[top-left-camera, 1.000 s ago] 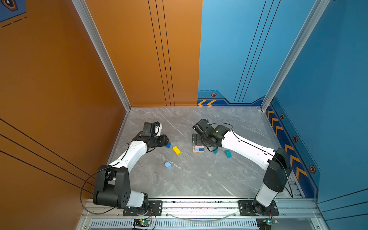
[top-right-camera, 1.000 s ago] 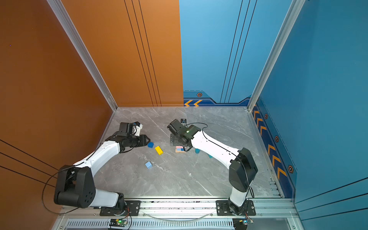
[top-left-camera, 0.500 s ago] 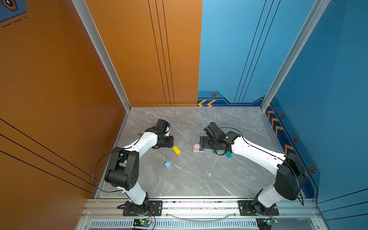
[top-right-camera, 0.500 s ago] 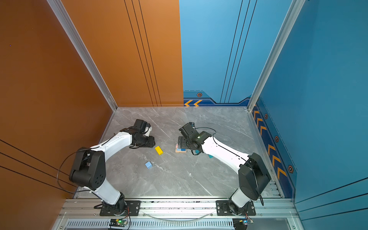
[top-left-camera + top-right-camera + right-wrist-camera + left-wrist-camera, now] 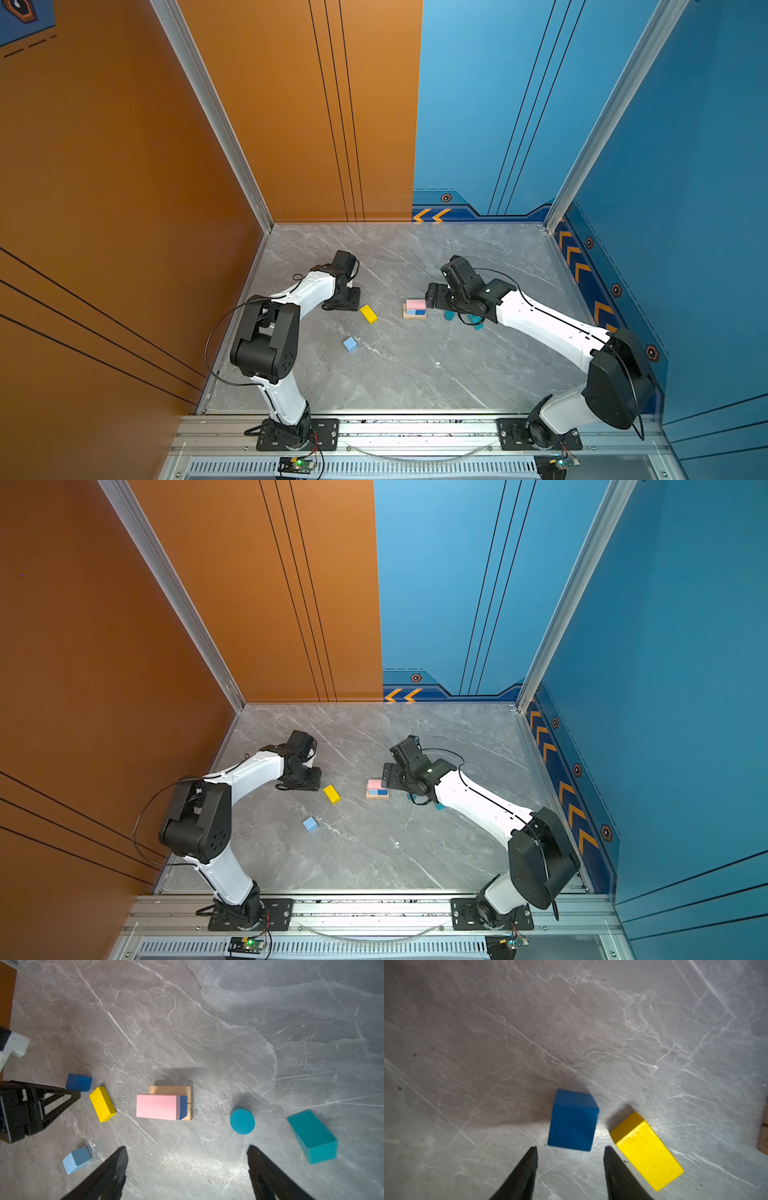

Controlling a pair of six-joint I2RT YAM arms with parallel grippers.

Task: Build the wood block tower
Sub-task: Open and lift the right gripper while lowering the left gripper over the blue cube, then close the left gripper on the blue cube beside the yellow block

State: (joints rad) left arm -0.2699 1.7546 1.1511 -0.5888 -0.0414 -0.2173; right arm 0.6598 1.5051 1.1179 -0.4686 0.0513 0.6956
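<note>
The tower (image 5: 414, 309) (image 5: 377, 788) is a low stack: tan planks, blue cubes, and a pink slab (image 5: 158, 1106) on top. My left gripper (image 5: 571, 1148) (image 5: 343, 301) is open, and a dark blue cube (image 5: 573, 1120) lies on the floor just ahead of its fingertips. The yellow bar (image 5: 645, 1150) (image 5: 368, 313) lies beside that cube. My right gripper (image 5: 187, 1146) (image 5: 434, 296) stands wide open and empty to the right of the stack. A light blue cube (image 5: 350, 344) (image 5: 76, 1159) lies loose in front.
A teal cylinder (image 5: 242, 1120) and a teal block (image 5: 312, 1136) lie on the grey marble floor (image 5: 415, 374) under my right arm. The orange wall (image 5: 166, 208) bounds the left side and the blue wall (image 5: 685, 249) the right.
My right gripper has drawn back to the right off the stack, uncovering the pink slab. My left gripper has shifted toward the dark blue cube, which it now covers in the top views.
</note>
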